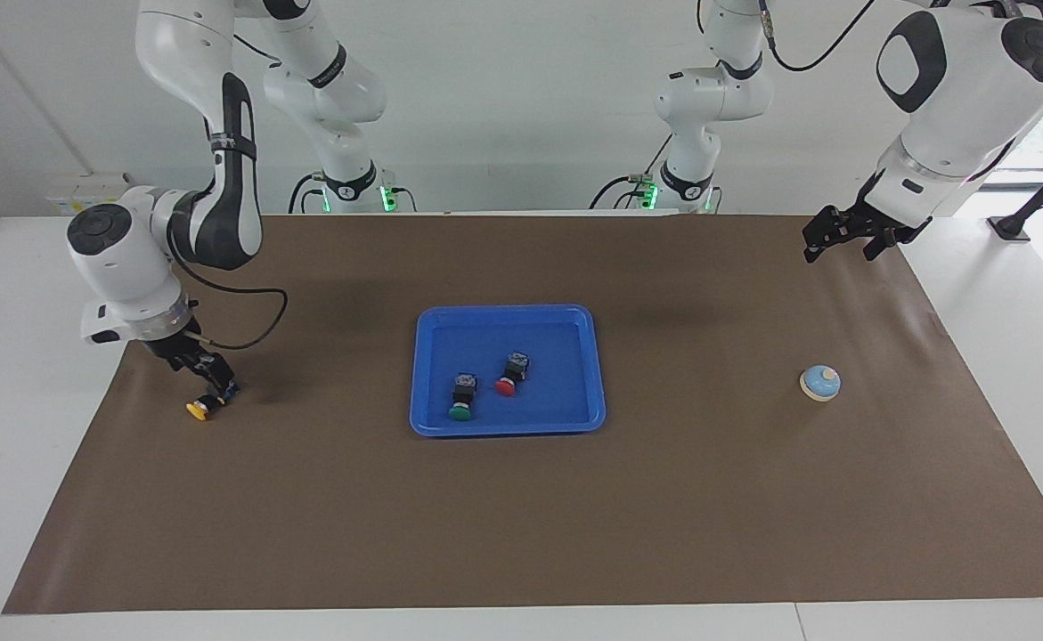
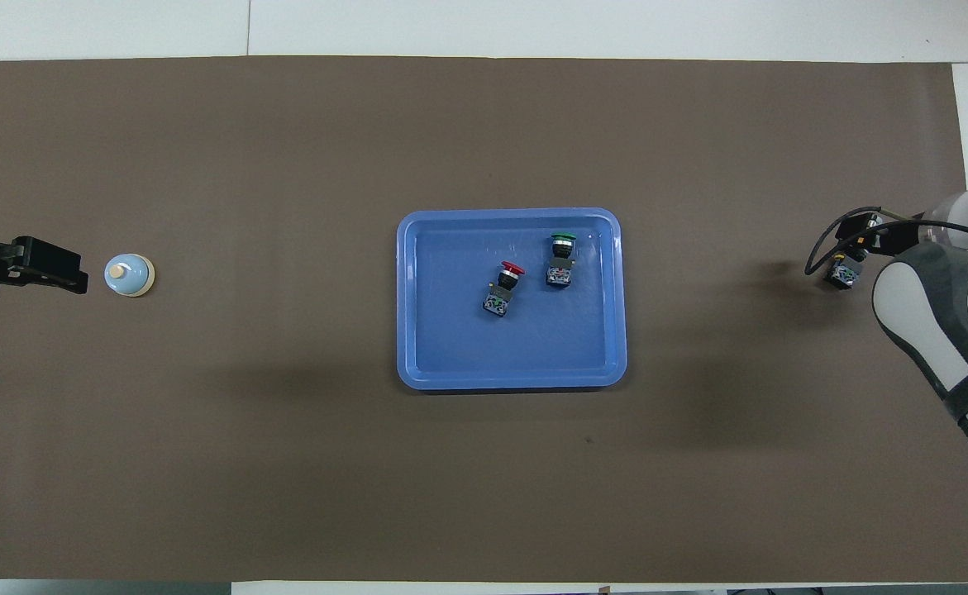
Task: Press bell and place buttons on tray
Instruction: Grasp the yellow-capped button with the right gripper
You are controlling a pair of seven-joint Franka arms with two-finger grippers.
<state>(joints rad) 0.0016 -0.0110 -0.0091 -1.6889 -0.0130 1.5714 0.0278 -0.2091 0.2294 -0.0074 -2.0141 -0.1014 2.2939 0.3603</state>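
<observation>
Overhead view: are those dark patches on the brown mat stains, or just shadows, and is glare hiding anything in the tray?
Overhead view: soft-edged shadows, not stains, on the mat beside the tray and near the right claw; no glare hides the red button or green button. Facing view: similar faint shadows, and bright window light behind the left claw.

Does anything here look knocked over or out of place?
The red button and green button lie tipped on their sides in the blue tray. The yellow button sits outside it, at the right gripper, toward the right arm's end. The bell stands upright; the left gripper waits.
</observation>
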